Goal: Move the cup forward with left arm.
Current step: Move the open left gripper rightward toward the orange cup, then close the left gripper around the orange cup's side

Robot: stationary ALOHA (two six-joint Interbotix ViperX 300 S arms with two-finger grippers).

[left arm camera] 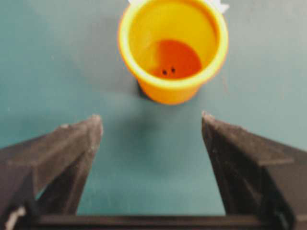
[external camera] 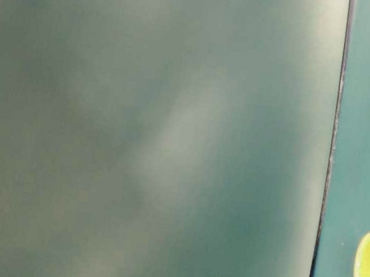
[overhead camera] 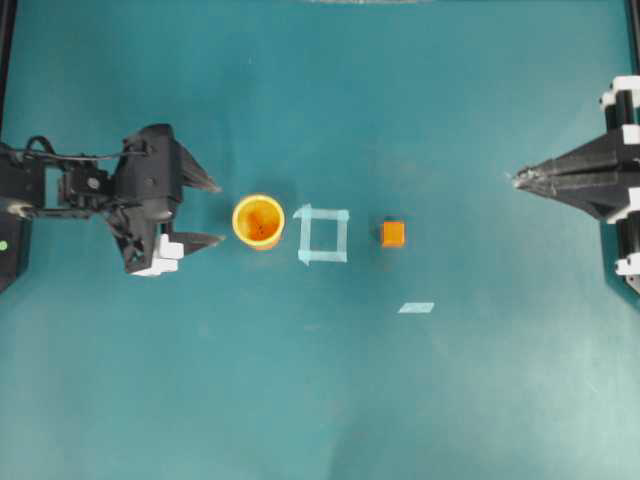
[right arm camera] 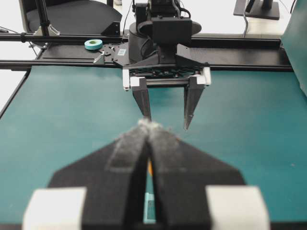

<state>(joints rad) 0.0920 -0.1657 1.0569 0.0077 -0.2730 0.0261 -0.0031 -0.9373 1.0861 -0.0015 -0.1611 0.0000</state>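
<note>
Two things sit beyond your cup (overhead camera: pixel 259 221): a tape square (overhead camera: pixel 323 235) just past it, then an orange cube (overhead camera: pixel 393 234). Your left gripper (overhead camera: pixel 210 212), fingers spread wide, hangs just short of the cup. The right gripper (overhead camera: pixel 522 179) rests pressed together, well apart. At table level you get mostly blur, the cup cut off at the edge.

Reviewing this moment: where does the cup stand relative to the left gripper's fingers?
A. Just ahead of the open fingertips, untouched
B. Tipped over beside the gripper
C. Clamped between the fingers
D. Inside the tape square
A. In the left wrist view the cup stands upright beyond the left gripper, whose jaws are spread wide with bare table between them.
</note>
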